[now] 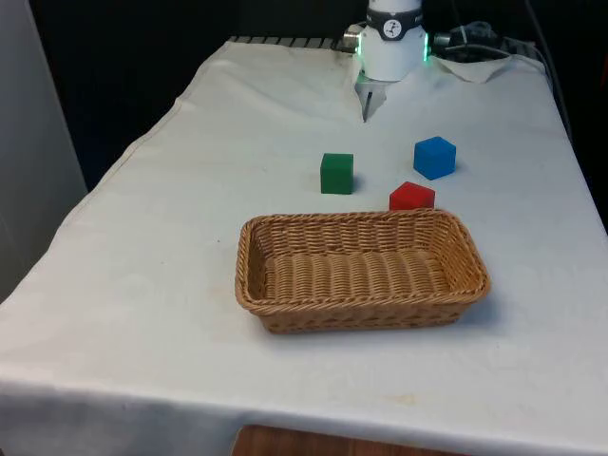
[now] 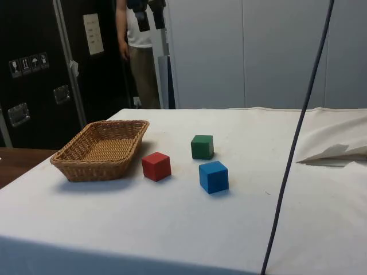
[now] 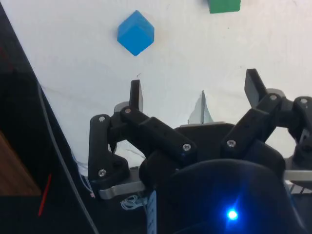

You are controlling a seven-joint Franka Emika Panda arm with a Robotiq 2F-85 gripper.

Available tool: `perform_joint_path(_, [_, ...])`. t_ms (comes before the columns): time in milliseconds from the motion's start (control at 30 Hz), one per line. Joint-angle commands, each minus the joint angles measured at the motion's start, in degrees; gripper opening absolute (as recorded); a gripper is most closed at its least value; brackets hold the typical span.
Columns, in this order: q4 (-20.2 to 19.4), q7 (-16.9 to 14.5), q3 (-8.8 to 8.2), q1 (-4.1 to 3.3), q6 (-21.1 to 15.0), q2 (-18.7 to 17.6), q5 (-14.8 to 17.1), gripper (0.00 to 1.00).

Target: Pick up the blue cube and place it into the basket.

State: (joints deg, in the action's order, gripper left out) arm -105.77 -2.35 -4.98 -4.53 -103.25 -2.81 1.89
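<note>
A blue cube [image 1: 434, 157] [image 2: 214, 176] [image 3: 135, 33] rests on the white cloth beyond the basket, towards the front view's right. The wicker basket [image 1: 361, 307] [image 2: 73, 161] stands nearer the table's front, nothing inside it. My gripper [image 3: 195, 92] hangs high over the far part of the table, well apart from the cube, its two black fingers [image 3: 135, 95] spread wide with only cloth between them. The blue cube lies on the cloth some way ahead of the fingertips.
A green cube [image 1: 336, 173] [image 2: 202, 146] [image 3: 224, 5] sits left of the blue one in the front view. A red cube [image 1: 411, 197] [image 2: 156, 166] stands just behind the basket's far rim. A person [image 2: 137, 46] stands past the table in the side view. A dark cable [image 2: 298, 137] crosses the side view.
</note>
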Motion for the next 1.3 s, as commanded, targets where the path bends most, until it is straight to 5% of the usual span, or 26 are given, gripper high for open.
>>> perform_joint_path(0, [-0.2,0.1,0.0,0.0,0.0,0.2,0.0,1.0])
perform_joint_path(600, [-5.6,3.6,0.17,0.0,-0.2,4.9,-1.7,1.0])
perform_joint_path(1267, [-10.9,10.6,0.86,0.0,-2.8,8.3,-6.9,1.0])
